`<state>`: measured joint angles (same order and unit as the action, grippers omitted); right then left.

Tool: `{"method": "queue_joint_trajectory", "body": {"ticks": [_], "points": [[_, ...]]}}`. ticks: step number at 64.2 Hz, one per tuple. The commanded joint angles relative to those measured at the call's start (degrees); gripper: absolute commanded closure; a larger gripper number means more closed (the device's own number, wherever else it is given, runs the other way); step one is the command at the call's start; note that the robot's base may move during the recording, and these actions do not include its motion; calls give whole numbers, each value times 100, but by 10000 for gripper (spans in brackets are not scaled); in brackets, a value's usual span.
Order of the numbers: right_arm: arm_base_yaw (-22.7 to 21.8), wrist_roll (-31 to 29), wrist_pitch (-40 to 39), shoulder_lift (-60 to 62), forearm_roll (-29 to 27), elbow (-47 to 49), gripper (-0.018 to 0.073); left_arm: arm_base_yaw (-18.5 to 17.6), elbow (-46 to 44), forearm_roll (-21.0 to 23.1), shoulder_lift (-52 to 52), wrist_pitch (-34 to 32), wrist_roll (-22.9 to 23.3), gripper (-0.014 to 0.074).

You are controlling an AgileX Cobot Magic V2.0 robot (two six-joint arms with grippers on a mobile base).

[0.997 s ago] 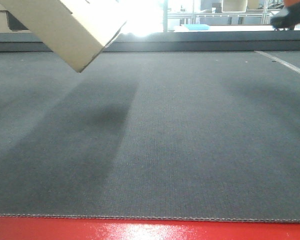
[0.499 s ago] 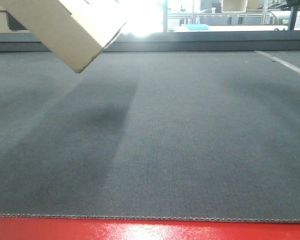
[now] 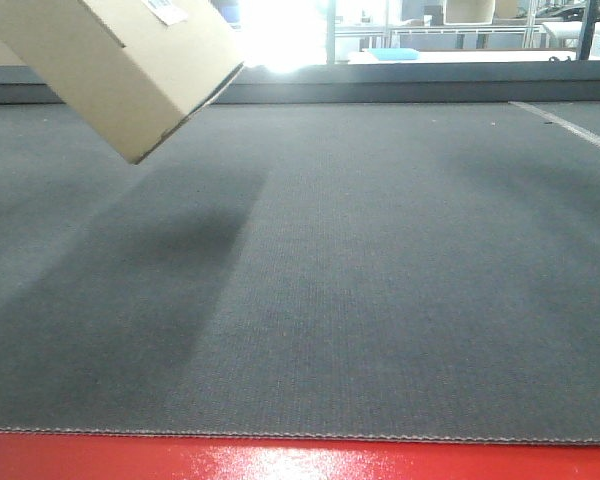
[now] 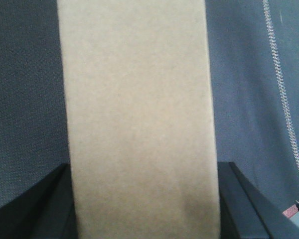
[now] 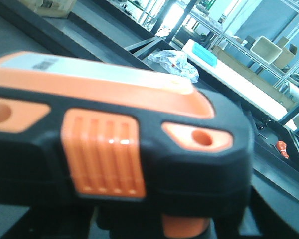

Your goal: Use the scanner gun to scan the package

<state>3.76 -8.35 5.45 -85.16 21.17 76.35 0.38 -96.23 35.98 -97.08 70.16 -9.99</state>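
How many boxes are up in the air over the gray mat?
1. The box hangs tilted at the mat's far left. The left wrist view shows it close up between dark fingers. More may be out of frame.

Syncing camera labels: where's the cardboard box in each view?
Front view: box at top left corner, tilted, lifted off the grey mat.
Left wrist view: box fills the centre, top to bottom, between the dark fingers of the left end effector.
Right wrist view: not in it; the scanner fills the frame.
Shared landmark: the grey mat, in front and left wrist views.
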Motion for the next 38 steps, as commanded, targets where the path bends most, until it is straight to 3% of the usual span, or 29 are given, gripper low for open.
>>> {"method": "queue_joint_trajectory", "body": {"ticks": [1, 38], "points": [[-14, -34, -288, 53, 121, 83, 712, -11, -42, 112, 86, -20, -28, 707], [-14, -34, -288, 157, 20, 83, 712, -11, -63, 136, 101, -20, -28, 707]]}}
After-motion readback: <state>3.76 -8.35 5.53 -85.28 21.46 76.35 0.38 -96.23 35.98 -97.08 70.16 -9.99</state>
